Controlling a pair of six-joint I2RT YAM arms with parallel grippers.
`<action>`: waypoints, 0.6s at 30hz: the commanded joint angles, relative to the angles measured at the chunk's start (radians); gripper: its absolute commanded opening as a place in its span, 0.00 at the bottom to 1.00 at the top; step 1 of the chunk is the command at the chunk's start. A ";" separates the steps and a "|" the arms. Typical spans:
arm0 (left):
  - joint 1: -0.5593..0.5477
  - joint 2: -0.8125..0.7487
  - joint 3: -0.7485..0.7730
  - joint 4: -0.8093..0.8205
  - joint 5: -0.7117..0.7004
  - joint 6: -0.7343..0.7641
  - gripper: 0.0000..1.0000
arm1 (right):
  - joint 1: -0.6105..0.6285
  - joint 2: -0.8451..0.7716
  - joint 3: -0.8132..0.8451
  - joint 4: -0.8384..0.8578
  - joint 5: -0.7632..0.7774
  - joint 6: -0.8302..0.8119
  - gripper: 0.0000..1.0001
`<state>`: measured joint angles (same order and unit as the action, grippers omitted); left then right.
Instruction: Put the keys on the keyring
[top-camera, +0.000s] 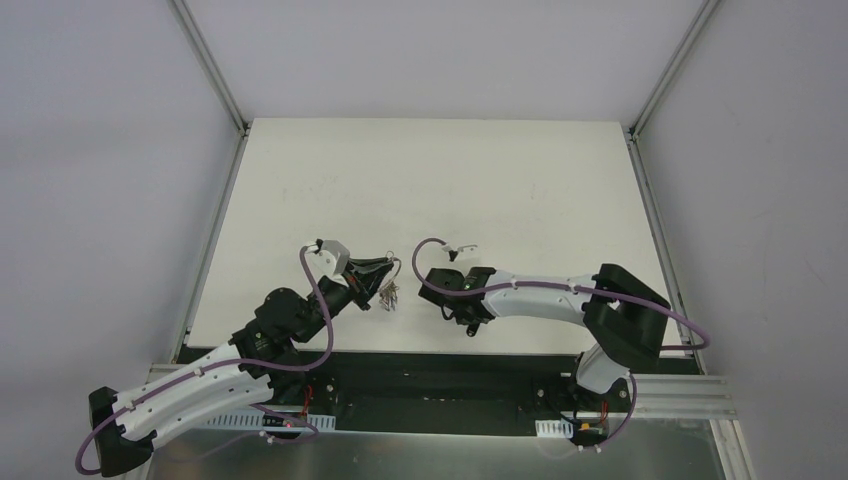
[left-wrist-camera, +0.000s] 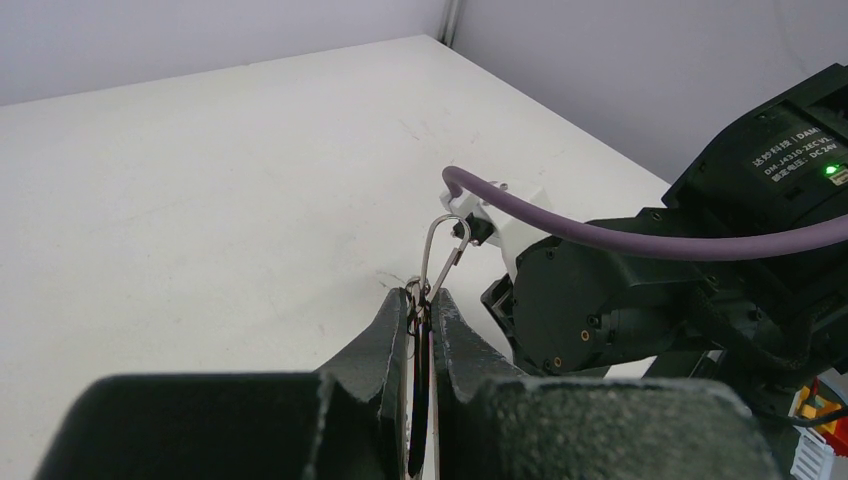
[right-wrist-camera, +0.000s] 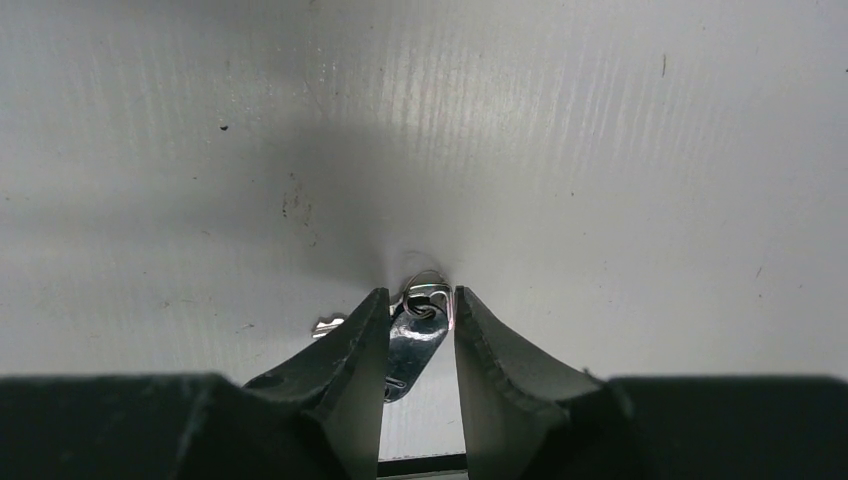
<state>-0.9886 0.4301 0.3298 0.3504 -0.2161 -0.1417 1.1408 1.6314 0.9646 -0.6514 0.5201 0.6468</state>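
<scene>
Keyring (left-wrist-camera: 430, 252) clamped — keys (top-camera: 388, 293) (tiny) blurred

Two grippers side by side over the near middle of a table.
The left gripper (left-wrist-camera: 422, 300) is left of the right gripper (right-wrist-camera: 420, 300), near it but apart, both above the table's (top-camera: 430, 180) front half. The keyring (left-wrist-camera: 457, 254) sits between the left fingers and sticks out past their tips toward the right arm. Keys (top-camera: 388, 293) hang beneath it. One key (right-wrist-camera: 415, 345) lies on the table between the right fingers.
</scene>
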 joint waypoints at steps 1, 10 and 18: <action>-0.001 -0.002 0.008 0.054 0.012 -0.003 0.00 | 0.009 -0.015 -0.018 -0.053 0.056 0.044 0.33; -0.001 0.010 0.008 0.058 0.013 -0.002 0.00 | 0.014 -0.023 -0.040 -0.067 0.076 0.072 0.29; -0.001 0.012 0.008 0.060 0.012 -0.002 0.00 | 0.017 -0.040 -0.048 -0.083 0.094 0.086 0.20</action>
<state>-0.9886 0.4477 0.3298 0.3508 -0.2161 -0.1417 1.1511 1.6276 0.9344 -0.6868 0.5804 0.7029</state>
